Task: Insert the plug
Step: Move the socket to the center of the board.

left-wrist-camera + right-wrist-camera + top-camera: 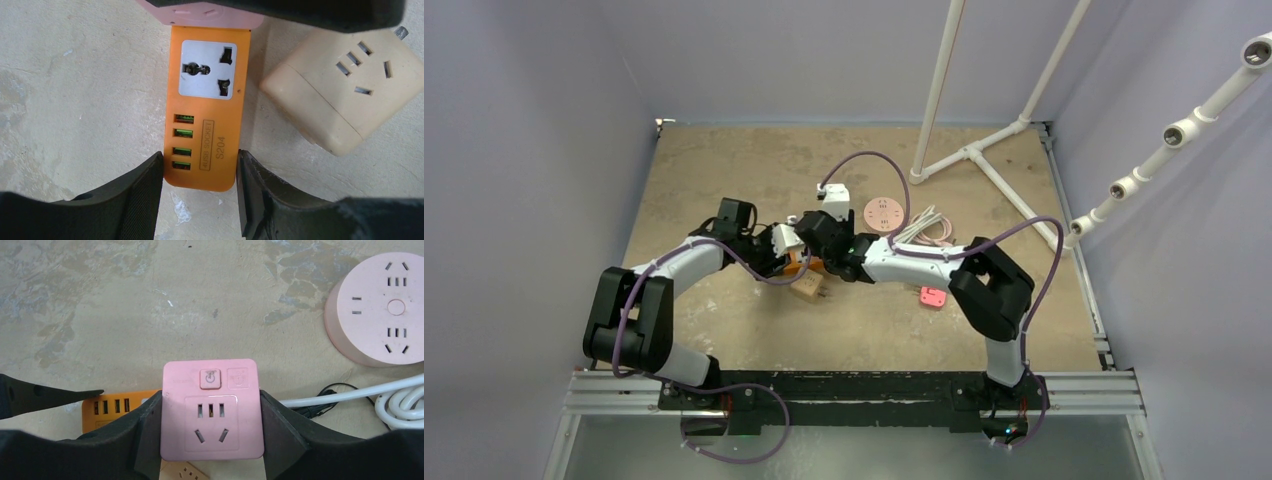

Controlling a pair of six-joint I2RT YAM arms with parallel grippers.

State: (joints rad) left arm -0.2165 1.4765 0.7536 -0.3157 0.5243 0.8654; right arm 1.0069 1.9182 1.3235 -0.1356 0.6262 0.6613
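Right fingers point(146, 436) clench a pink square plastic plug adapter point(212, 410) with a top button; left fingers point(140, 200) grasp the orange rectangular USB socket block point(206, 102).

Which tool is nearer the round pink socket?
Right. The right tool, gripping the pink adapter, is left of the round pink socket; the left tool, on the orange strip, sits farther left.
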